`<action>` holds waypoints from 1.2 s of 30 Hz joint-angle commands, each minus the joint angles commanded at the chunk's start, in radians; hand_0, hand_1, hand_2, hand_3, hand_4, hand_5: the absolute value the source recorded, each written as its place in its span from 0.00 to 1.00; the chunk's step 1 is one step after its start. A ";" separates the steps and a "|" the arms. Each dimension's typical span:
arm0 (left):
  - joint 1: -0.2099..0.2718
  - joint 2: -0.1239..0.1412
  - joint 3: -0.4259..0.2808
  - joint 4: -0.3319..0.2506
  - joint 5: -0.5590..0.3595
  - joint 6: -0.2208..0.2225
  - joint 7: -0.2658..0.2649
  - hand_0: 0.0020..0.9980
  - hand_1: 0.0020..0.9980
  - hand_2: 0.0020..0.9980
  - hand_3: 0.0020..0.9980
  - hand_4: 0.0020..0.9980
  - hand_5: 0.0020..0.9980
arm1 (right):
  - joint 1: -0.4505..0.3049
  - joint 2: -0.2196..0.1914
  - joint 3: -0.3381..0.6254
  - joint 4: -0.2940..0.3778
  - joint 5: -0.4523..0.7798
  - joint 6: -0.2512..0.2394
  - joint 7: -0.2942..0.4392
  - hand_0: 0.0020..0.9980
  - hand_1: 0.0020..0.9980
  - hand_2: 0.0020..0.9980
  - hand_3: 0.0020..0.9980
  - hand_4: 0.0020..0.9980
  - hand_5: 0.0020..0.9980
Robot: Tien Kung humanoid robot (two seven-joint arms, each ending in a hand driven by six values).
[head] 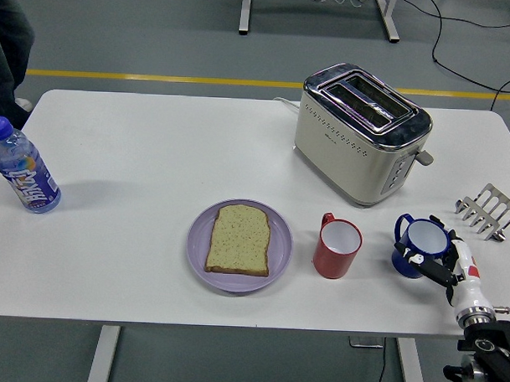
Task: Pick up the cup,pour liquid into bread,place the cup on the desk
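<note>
A small blue cup (422, 246) with a white inside and a looped handle stands upright near the right front of the white surface (156, 146). The right hand (450, 263) reaches in from the lower right corner, its fingers (431, 267) wrapped around the cup. Just left stands a red mug (336, 247), then a slice of bread (239, 238) on a purple plate (278, 242). Behind sits a toaster (362, 132); a metal rack (488, 212) lies right, a bottle (22, 168) far left.
</note>
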 joint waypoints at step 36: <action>-0.001 0.000 0.007 0.000 -0.008 -0.001 -0.002 0.69 0.76 0.77 0.61 0.40 1.00 | 0.027 0.001 -0.037 -0.043 0.080 0.006 0.065 0.66 0.59 0.66 0.73 0.87 0.00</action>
